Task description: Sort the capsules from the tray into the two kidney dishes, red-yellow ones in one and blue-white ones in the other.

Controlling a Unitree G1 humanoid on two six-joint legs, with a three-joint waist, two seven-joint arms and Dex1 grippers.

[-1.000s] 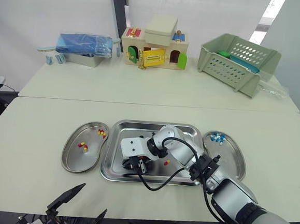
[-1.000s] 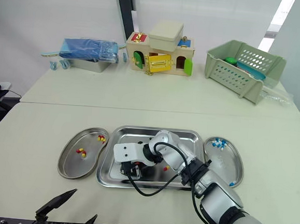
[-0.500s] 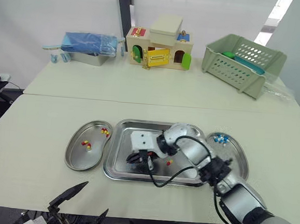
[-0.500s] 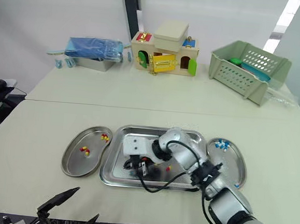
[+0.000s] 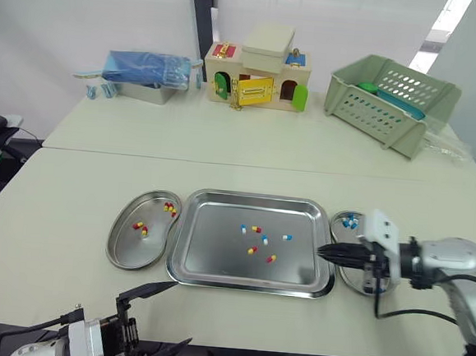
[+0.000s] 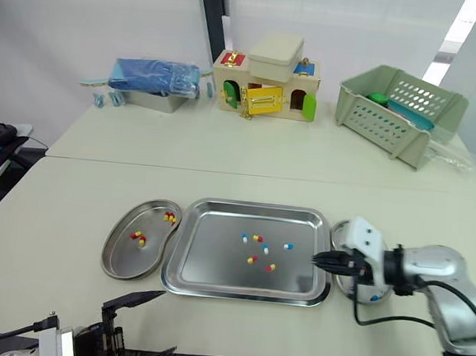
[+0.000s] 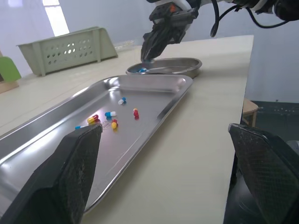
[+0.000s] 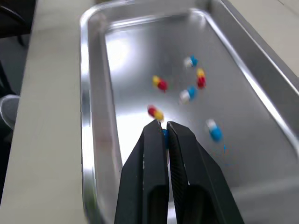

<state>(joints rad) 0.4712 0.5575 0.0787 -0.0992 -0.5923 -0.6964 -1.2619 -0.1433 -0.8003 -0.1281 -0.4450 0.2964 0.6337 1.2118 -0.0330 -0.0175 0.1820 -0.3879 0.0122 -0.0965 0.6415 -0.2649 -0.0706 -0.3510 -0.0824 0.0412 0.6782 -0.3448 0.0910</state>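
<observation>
Over the pale surface (image 5: 73, 181), the right gripper (image 8: 162, 125) hangs at the right rim of the steel tray (image 5: 214, 267), beside the right kidney dish (image 5: 351, 276). Its black fingers (image 8: 145, 154) are drawn to a narrow slit on a pinched capsule (image 8: 164, 134), of which only a blue end shows between the tips. Six loose capsules lie scattered near the tray's middle: three red-yellow capsules (image 5: 256, 228) and three blue-white capsules (image 5: 287, 237), none touching the rim. The left kidney dish (image 5: 117, 251), just beside the tray's left edge, holds a group of three and a pair of sorted red-yellow capsules (image 5: 140, 228); the right kidney dish holds a cluster of sorted blue-white capsules (image 5: 347, 222) at its far end. The left gripper (image 7: 163, 132) hangs low at the near edge of the surface, well apart from the tray's contents, its fingers (image 7: 77, 163) spread wide and holding nothing. At the far side stand a blue-wrapped box (image 5: 143, 76), a toy house (image 5: 259, 68) and a green basket (image 5: 388, 99).
</observation>
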